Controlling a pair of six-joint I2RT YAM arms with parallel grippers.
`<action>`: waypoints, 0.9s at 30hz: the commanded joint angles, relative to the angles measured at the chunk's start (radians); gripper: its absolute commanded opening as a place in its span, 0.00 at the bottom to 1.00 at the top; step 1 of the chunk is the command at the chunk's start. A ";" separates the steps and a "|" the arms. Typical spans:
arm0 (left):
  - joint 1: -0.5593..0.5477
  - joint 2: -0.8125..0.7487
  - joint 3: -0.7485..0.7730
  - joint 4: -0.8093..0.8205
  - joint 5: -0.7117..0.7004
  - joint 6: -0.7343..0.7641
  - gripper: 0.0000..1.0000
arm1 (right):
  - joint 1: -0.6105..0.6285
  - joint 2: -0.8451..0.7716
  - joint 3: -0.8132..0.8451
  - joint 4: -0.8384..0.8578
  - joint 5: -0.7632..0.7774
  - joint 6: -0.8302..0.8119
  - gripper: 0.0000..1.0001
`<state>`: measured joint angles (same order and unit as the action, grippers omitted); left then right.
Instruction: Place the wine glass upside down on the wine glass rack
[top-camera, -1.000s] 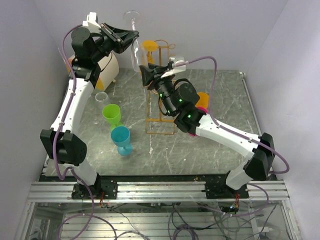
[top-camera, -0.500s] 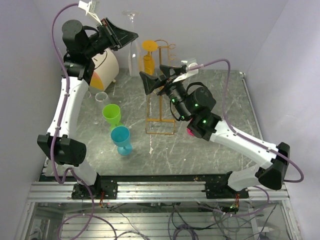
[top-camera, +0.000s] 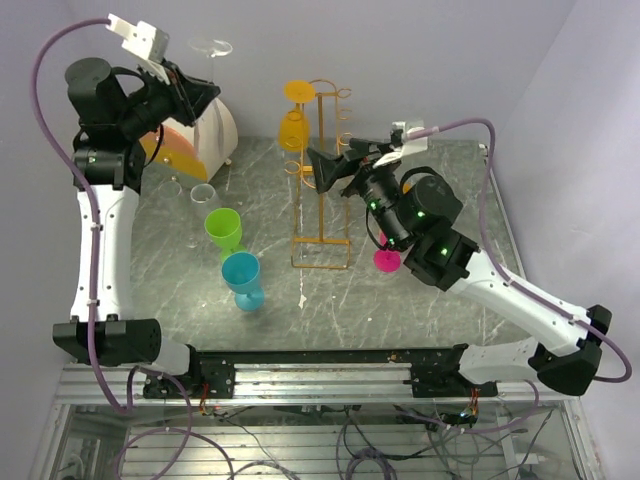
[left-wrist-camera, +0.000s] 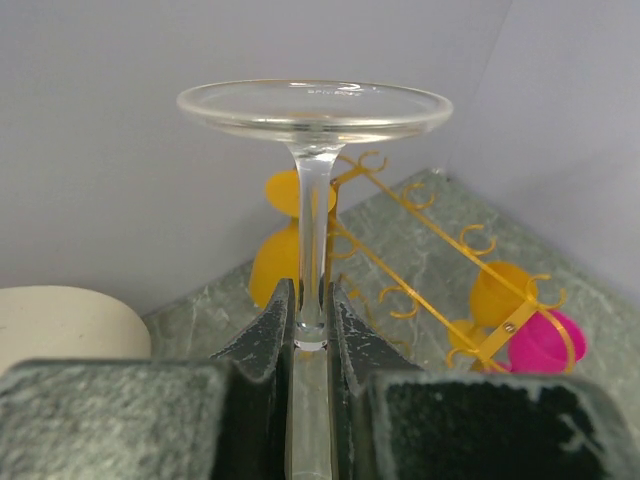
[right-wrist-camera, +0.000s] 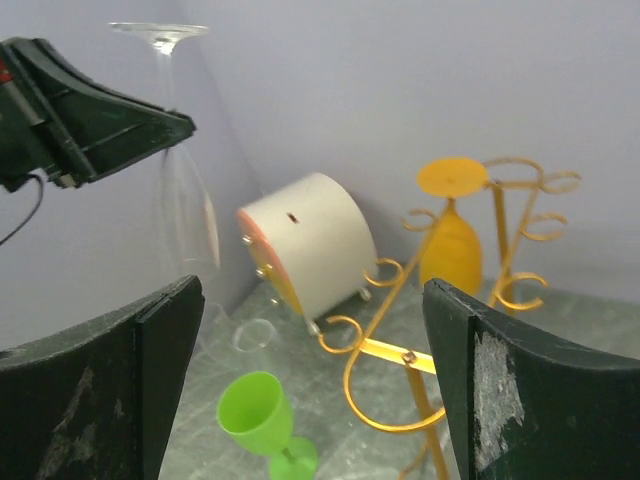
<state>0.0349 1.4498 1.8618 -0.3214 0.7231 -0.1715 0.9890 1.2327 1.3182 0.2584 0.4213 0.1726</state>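
- Wine glass (top-camera: 210, 46): we see it upside down, foot up, raised in the air at the far left above the white drum (top-camera: 215, 130), well apart from the rack (top-camera: 320, 120).
- The left gripper (top-camera: 195, 95) has its fingers clenched on the stem. Our left wrist view shows this best: the wine glass (left-wrist-camera: 313, 200) is pinched a little below the foot by the left gripper (left-wrist-camera: 312, 305).
- Only the right wrist view shows the wine glass (right-wrist-camera: 188, 200) whole, its bowl hanging below the left gripper (right-wrist-camera: 100, 120).
- The right gripper (top-camera: 335, 165) hovers beside the rack's upper part, fingers released and spread wide with nothing in them. In its own view the right gripper (right-wrist-camera: 310, 385) frames the rack (right-wrist-camera: 400, 350) and the green glass (right-wrist-camera: 255, 405).
- The left wrist view gives us a second orange glass (left-wrist-camera: 500, 295) just beside the pink glass (left-wrist-camera: 545, 340), past the rack (left-wrist-camera: 420, 225). From above we find the pink glass (top-camera: 387, 260), close by the right arm, and only a bit of that orange glass, behind the arm.
- The blue glass (top-camera: 242, 275) shows only from above, just in front of the green glass (top-camera: 225, 228).
- Counted across the views:
  - one wine glass
  - one rack
  - two orange glasses, one of them the hung glass (top-camera: 292, 125), foot up at the rack's left side
  - one pink glass, one green, one blue
  - one small clear cup (top-camera: 203, 193)
  - one drum
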 joint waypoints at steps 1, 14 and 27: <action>-0.018 0.036 -0.096 0.095 -0.044 0.171 0.07 | 0.002 0.048 0.076 -0.215 0.246 0.071 0.92; -0.144 0.164 -0.291 0.430 -0.053 0.332 0.07 | -0.426 -0.090 0.071 -0.825 0.222 0.512 0.85; -0.208 0.344 -0.182 0.454 -0.024 0.406 0.07 | -0.429 -0.246 -0.042 -0.906 0.223 0.537 0.86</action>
<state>-0.1589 1.7695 1.6302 0.0532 0.6720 0.1917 0.5621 1.0161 1.2655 -0.6167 0.6369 0.6914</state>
